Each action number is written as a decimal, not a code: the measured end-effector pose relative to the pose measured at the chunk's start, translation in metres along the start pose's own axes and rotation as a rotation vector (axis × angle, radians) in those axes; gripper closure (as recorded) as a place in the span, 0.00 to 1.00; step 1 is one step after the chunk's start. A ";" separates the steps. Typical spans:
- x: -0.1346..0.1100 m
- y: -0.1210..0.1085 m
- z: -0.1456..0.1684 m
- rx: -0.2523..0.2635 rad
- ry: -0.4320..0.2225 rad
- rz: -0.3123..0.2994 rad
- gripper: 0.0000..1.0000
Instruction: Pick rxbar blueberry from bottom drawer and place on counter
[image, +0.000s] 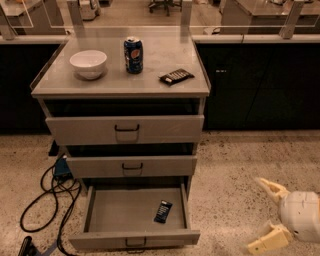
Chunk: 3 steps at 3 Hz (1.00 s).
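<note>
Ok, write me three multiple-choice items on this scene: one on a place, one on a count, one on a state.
1. Where does the rxbar blueberry lie? A) top drawer B) bottom drawer C) floor
2. How many things stand on the counter? A) one B) three C) five
3. How is the gripper, low at the right? A) open, empty B) shut on the rxbar blueberry C) shut, empty
1 B: it lies in the pulled-out drawer, toward its right side. 2 B: white bowl, can, dark bar. 3 A: its jaws stand spread with nothing between.
</note>
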<state>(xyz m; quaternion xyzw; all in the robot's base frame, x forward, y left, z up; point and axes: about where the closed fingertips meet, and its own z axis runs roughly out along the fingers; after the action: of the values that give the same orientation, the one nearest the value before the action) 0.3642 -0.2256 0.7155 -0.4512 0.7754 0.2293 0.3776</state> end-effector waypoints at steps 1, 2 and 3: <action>-0.004 -0.021 -0.004 0.089 0.015 -0.015 0.00; -0.004 -0.016 -0.003 0.069 0.011 -0.013 0.00; 0.000 -0.024 0.003 0.133 0.042 -0.002 0.00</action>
<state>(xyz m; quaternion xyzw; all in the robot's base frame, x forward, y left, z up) 0.3865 -0.2356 0.7134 -0.4307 0.7963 0.1670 0.3906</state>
